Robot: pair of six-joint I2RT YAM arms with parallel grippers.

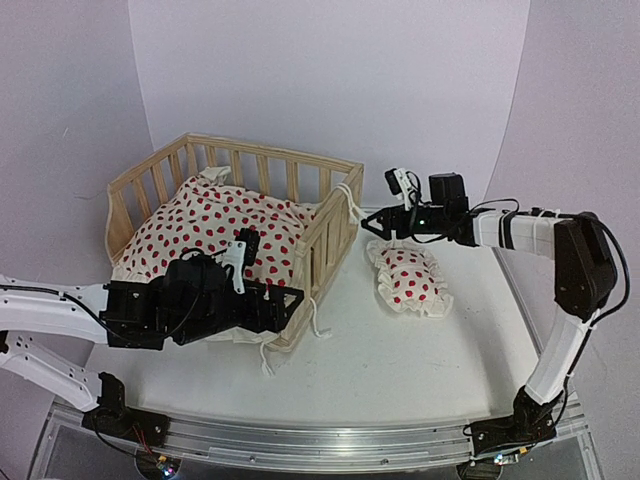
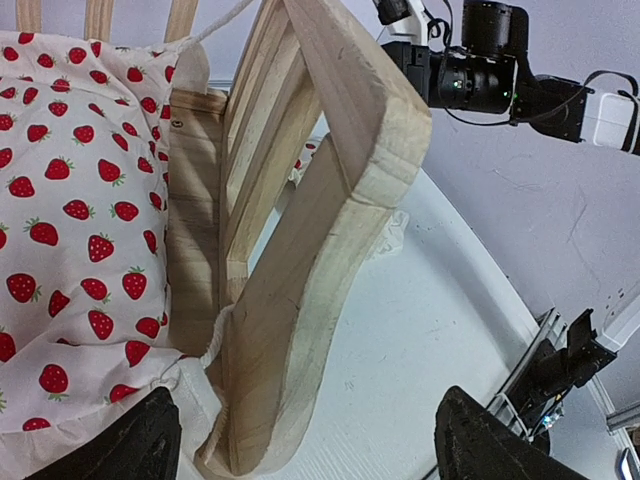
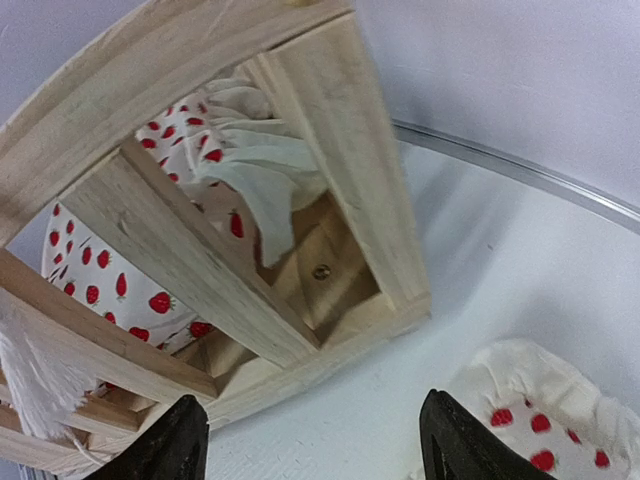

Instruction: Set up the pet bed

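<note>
The pet bed (image 1: 300,170) is a light pine frame with slatted rails, standing at the back left of the table. Its strawberry-dotted white cushion (image 1: 210,225) lies inside, with tie strings (image 1: 316,322) trailing at the right front corner. My left gripper (image 1: 292,303) is open at the front end of the right side rail (image 2: 330,230), its fingers either side of it, holding nothing. My right gripper (image 1: 372,222) is open and empty, just outside the bed's right rear corner (image 3: 340,160). The cushion shows through the slats (image 3: 95,285).
A small separate strawberry-dotted pillow (image 1: 408,278) lies on the white table to the right of the bed, below my right gripper; it also shows in the right wrist view (image 3: 545,400). The table's metal front edge (image 1: 330,440) runs along the bottom.
</note>
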